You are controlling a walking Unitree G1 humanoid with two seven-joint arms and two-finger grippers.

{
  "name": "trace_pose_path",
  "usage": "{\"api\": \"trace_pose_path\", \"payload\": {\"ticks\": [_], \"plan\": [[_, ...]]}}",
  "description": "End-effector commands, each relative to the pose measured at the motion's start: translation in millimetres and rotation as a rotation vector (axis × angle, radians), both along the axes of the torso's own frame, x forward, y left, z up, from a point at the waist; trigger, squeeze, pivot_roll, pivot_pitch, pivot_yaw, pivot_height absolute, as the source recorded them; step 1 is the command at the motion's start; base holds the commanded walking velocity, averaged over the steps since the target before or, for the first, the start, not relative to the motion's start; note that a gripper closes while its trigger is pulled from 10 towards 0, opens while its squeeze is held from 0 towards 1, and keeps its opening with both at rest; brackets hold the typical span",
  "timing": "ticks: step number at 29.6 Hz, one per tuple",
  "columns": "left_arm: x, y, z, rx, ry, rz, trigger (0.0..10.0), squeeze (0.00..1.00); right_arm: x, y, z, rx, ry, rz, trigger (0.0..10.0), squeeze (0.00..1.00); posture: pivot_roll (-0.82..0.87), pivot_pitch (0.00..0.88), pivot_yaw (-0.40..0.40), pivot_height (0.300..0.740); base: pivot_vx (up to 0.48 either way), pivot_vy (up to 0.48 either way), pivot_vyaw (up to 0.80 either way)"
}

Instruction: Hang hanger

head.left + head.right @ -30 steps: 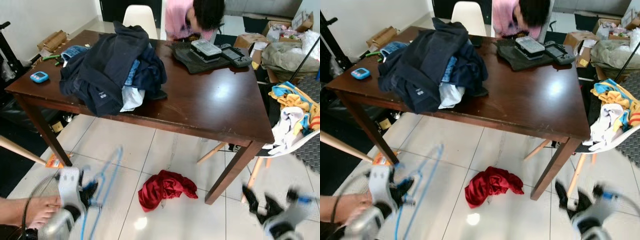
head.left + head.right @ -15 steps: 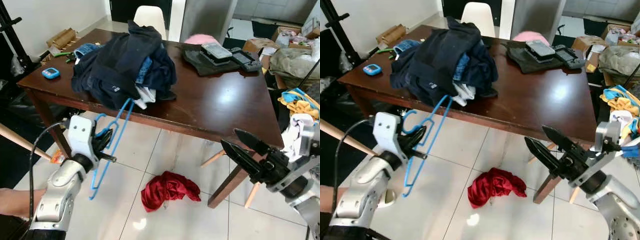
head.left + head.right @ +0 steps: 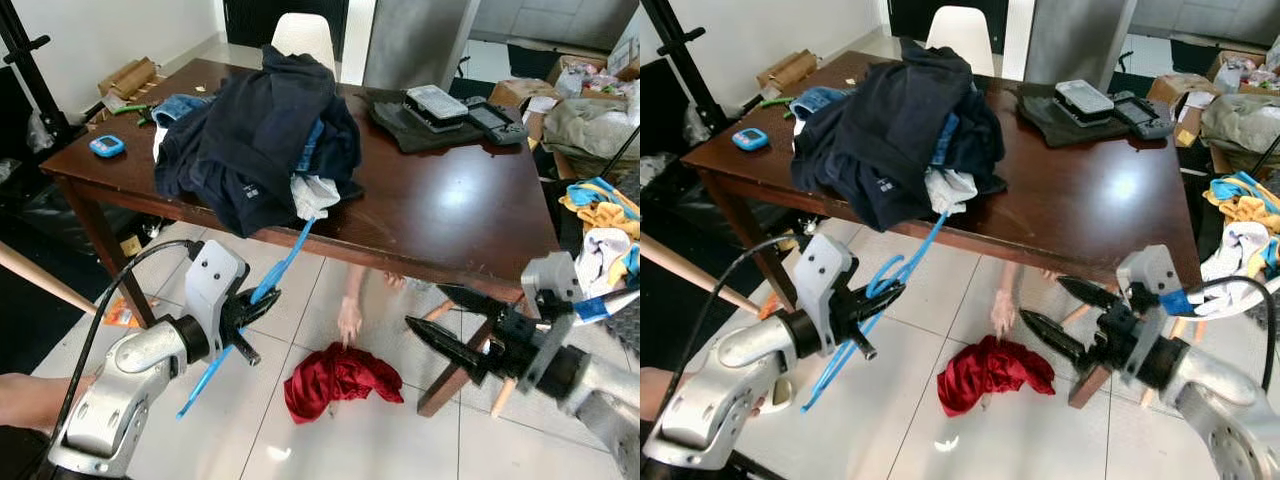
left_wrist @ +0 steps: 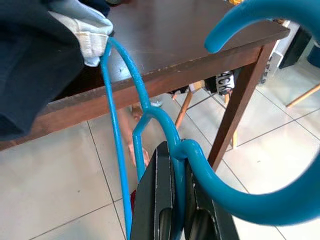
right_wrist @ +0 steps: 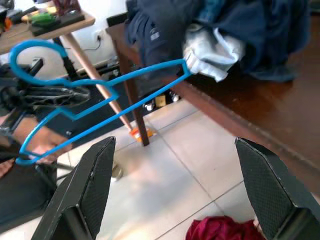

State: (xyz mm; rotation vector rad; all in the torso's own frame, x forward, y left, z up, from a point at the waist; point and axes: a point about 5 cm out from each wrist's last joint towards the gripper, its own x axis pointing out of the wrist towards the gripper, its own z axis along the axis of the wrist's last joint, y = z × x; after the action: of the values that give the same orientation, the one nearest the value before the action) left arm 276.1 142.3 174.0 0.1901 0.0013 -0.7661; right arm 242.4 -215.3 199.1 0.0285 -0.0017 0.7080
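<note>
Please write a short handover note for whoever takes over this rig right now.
Left gripper: shut on the blue hanger near its hook; the hanger's far end touches the white cloth in the pile of dark clothes at the front edge of the wooden table.
Right gripper: open, holding nothing, raised in front of the table.
A red garment lies on the floor, with a person's hand reaching down just above it from under the table.
Done: hanger picked up. Left: hanging it; no rail is identifiable.
</note>
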Motion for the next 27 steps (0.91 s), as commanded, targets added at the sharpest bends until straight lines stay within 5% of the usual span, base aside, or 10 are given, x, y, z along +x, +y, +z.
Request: {"api": "trace_pose_path", "payload": {"ticks": [1, 6, 9, 14, 19, 23, 27], "plan": [[-6.5, -12.5, 6, -0.009, 0.004, -0.076, 10.0, 0.0, 7.5, -7.5, 3, 0.019, -0.026, -0.105, 10.0, 0.0, 0.07, 0.123, -0.017, 0.74, 0.0, 0.0, 0.0], [-14.6, -20.6, 6, 0.027, 0.027, -0.156, 10.0, 0.0, 14.3, -10.9, 3, 0.02, -0.027, -0.167, 10.0, 0.0, 0.07, 0.122, -0.017, 0.74, 0.0, 0.0, 0.0], [-9.6, -10.1, -7, 0.105, 0.077, -0.063, 10.0, 0.0, 11.6, -9.4, -2, -0.012, 0.0, -0.136, 10.0, 0.0, 0.07, 0.124, -0.016, 0.74, 0.0, 0.0, 0.0], [-9.8, 8.3, -17, 0.08, 0.24, 0.001, 10.0, 0.0, 5.1, -11.4, -10, -0.072, 0.048, -0.1, 10.0, 0.0, 0.07, 0.128, -0.019, 0.74, 0.0, 0.0, 0.0], [-27.8, 18.9, -28, 0.177, 0.386, -0.104, 10.0, 0.0, 5.1, -14.9, -10, -0.086, 0.055, -0.108, 10.0, 0.0, 0.07, 0.128, -0.02, 0.74, 0.0, 0.0, 0.0], [-56.0, 33.3, -35, 0.293, 0.524, -0.229, 10.0, 0.0, 6.7, -19.5, -10, -0.105, 0.056, -0.126, 10.0, 0.0, 0.08, 0.129, -0.022, 0.74, 0.0, 0.0, 0.0], [-57.1, 40.6, -32, 0.358, 0.55, -0.214, 10.0, 0.0, 6.4, -18.1, -11, -0.122, 0.067, -0.11, 10.0, 0.0, 0.08, 0.125, -0.023, 0.74, 0.0, 0.0, 0.0]]}}
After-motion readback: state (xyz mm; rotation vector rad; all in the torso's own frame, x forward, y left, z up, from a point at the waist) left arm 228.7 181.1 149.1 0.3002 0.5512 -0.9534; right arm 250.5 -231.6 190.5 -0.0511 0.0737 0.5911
